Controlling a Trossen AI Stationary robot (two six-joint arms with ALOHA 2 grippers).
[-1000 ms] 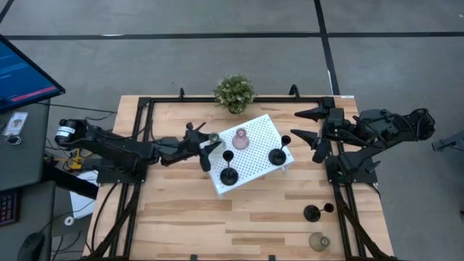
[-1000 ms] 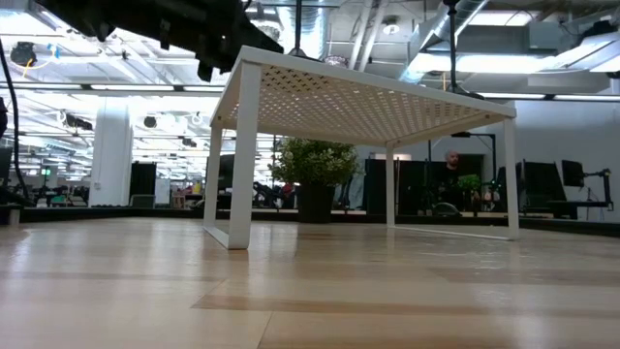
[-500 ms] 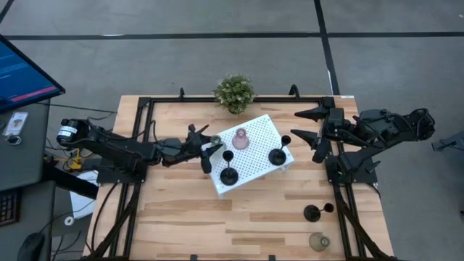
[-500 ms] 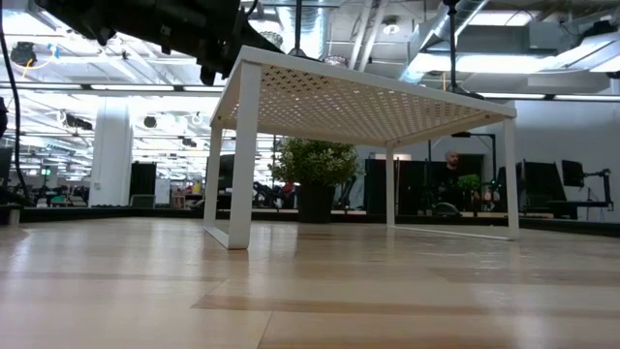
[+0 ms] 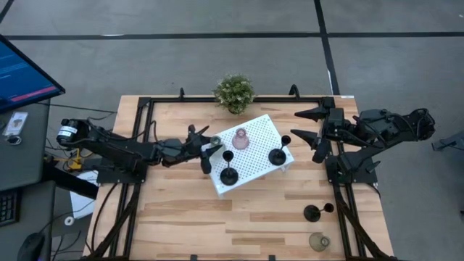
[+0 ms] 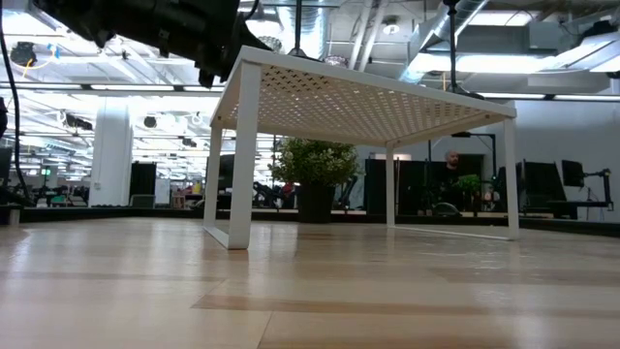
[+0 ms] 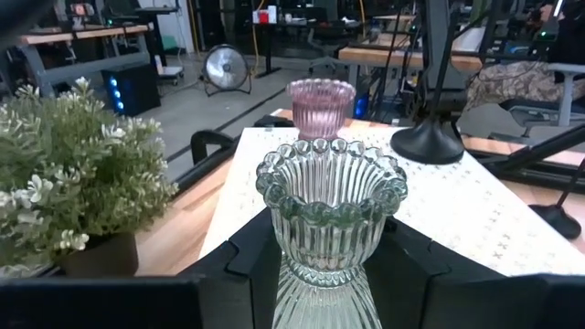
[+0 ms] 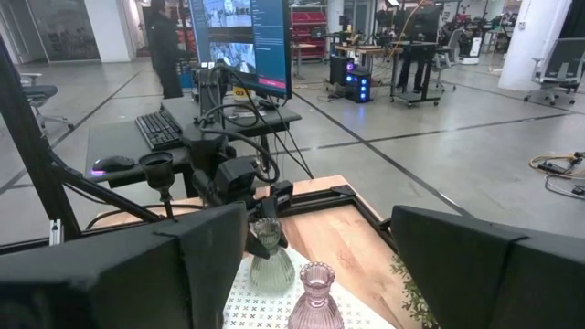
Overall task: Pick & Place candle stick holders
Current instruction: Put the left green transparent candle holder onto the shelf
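Observation:
My left gripper (image 5: 210, 143) is shut on an olive-green glassy holder (image 5: 214, 137) beside the left corner of the white perforated tray (image 5: 255, 130). The holder fills the middle of the left wrist view (image 7: 331, 215). On the tray stand a pink holder (image 5: 241, 138) and two black holders (image 5: 228, 174) (image 5: 278, 154). A third black holder (image 5: 313, 212) and another olive-green holder (image 5: 317, 241) are on the table near its front right. My right gripper (image 5: 297, 123) is open and empty, by the tray's right side. My left gripper pinches the olive-green holder's narrow neck between its two fingers (image 7: 247, 265), below the beaded rim. The fingers come in level from the table's left side. The holder stands upright, cup up, lifted clear of the table.
A green potted plant (image 5: 234, 92) stands at the table's far edge behind the tray. A black metal frame (image 5: 145, 116) runs along the table's sides. Bare wood lies in front of the tray (image 5: 217, 225). A monitor and desk (image 5: 22, 80) are off the table's left.

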